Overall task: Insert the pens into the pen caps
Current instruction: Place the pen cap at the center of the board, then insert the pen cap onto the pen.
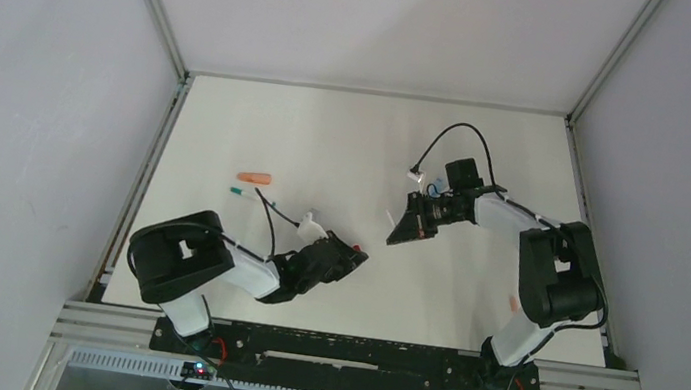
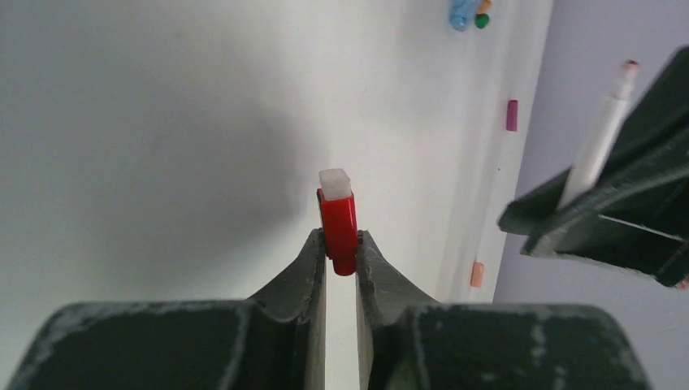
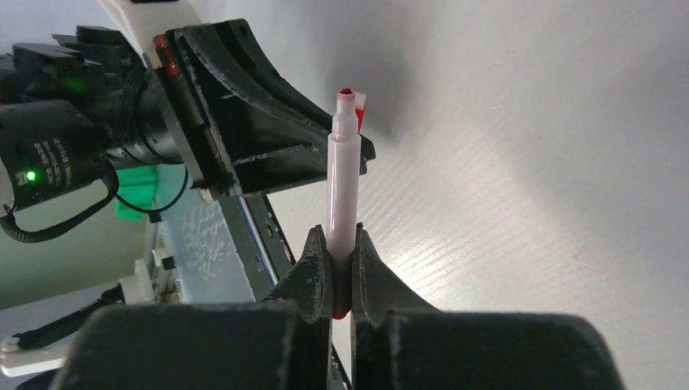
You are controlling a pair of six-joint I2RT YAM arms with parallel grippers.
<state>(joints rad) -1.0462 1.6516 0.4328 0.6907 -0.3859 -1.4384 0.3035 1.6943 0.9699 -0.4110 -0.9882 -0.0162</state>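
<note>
Above the middle of the desk (image 1: 349, 135) the two arms meet, their tips near each other but apart. The left fingers (image 2: 309, 272) pinch a red cap (image 2: 338, 227) by its lower end. The cap stands upright between them, with a whitish block at its top. The right fingers (image 3: 314, 272) are pressed on a pen (image 3: 342, 195), gripping the white barrel low down, its red tip pointing toward the back of the desk. In the left wrist view the pen leans up and to the right of the cap, not touching it. On the left of the desk lie an orange cap (image 1: 255, 178) and, just nearer, a thin teal-tipped pen (image 1: 243, 193). By the right wall a magenta cap (image 2: 512, 114) and a salmon cap (image 2: 477, 274) lie well apart. Farther off, a blue cap (image 2: 461, 12) sits beside small orange and green pieces
</note>
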